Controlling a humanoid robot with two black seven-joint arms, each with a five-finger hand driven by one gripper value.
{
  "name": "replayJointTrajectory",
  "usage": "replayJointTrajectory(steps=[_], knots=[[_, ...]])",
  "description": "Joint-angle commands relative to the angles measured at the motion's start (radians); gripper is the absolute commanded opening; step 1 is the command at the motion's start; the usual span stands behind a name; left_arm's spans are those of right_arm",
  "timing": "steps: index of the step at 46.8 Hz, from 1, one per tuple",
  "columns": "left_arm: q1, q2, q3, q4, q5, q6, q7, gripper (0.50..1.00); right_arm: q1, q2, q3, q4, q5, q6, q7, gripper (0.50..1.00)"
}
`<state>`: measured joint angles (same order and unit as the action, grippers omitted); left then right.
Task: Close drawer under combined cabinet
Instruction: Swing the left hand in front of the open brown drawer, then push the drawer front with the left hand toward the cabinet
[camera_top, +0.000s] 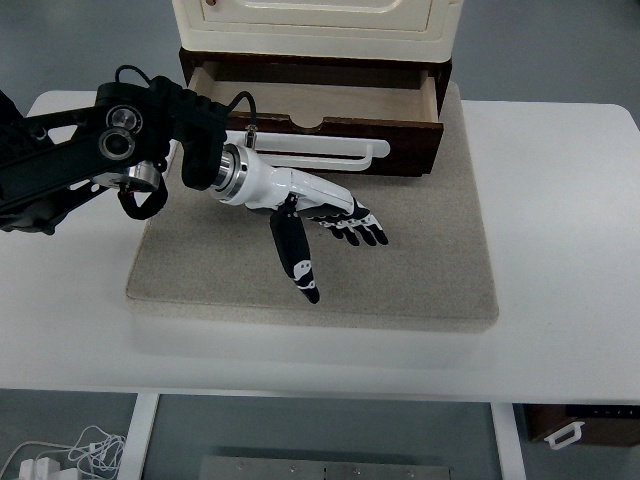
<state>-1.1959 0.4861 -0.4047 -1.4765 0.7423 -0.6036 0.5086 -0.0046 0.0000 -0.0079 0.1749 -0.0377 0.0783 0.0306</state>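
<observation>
left hand (320, 215) flat, fingers spread wide, holding nothing, hovering over the mat (420, 270) just before the open drawer (330, 125).

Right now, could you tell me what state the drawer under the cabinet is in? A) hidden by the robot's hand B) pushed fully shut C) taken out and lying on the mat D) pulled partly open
D: the drawer juts out from under the cabinet with its bare inside showing, while the left hand hangs open over the mat in front of it.

drawer (310, 110) pulled out, left hand (315, 205) outstretched beside it
</observation>
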Motion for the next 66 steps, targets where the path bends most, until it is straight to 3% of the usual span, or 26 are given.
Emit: replayJointTrajectory(steps=[1,14,66], knots=[[-0.013,-0.008,0.001,0.035,0.000,-0.007,0.019,1.000,0.000,0.000,0.000,0.000,-0.001,0.000,0.000,0.952],[-0.031,-0.038,0.006,0.099,0.000,-0.007,0.070,1.000,0.000,0.000,0.000,0.000,-0.001,0.000,0.000,0.952],[-0.040,-0.132,-0.045,0.301,0.028,-0.007,0.070,1.000,0.000,0.000,0.000,0.000,-0.001,0.000,0.000,0.952]])
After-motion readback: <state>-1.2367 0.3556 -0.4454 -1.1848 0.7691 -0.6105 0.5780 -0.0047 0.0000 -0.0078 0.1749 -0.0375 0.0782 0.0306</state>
